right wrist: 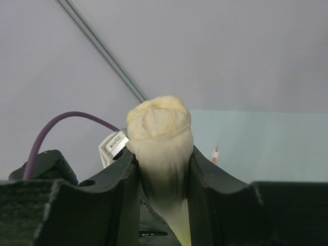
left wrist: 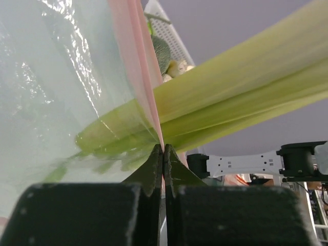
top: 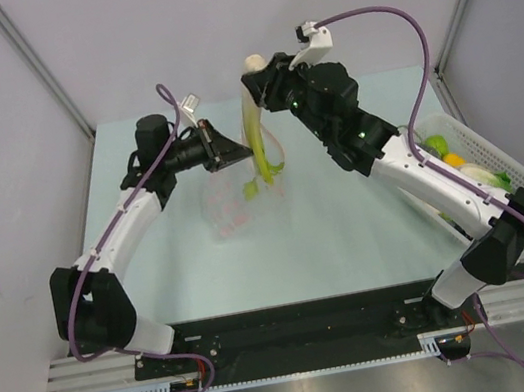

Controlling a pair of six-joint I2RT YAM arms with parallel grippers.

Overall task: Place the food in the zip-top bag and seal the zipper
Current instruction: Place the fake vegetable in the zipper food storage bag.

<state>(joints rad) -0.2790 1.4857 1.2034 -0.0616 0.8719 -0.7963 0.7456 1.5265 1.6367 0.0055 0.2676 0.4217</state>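
Table point(top: 350, 231) is pale green, walled in grey at the back and both sides. Bare surface runs across the near middle between the two arms and along the left side. The right edge is taken up by the white basket point(top: 520, 173), which sits tight against the right wall. Both grippers work close together over the far centre, with little room between them. The left gripper point(top: 224, 150) is pinched fully closed on the zipper point(left wrist: 136, 66), the pink strip at the mouth edge of the bag point(top: 229, 212). In the left wrist view the strip rises straight out from between the closed jaws. The bag is held up by that edge, and its lower part sags to the table under the gripper. The right gripper point(top: 264, 82) is closed partway around the leek point(top: 254, 131), clamping it just below the pale rounded root end. In the right wrist view that end stands up between the two fingers point(right wrist: 128, 169). The leek hangs steeply, green end down. The leaf tips pass the pink strip and show through the clear plastic, so they look to be inside the bag mouth. The basket holds a green fruit point(top: 436, 143), an orange fruit point(top: 454, 159) and a pale piece point(top: 482, 175). Other items deeper in are too small to tell.
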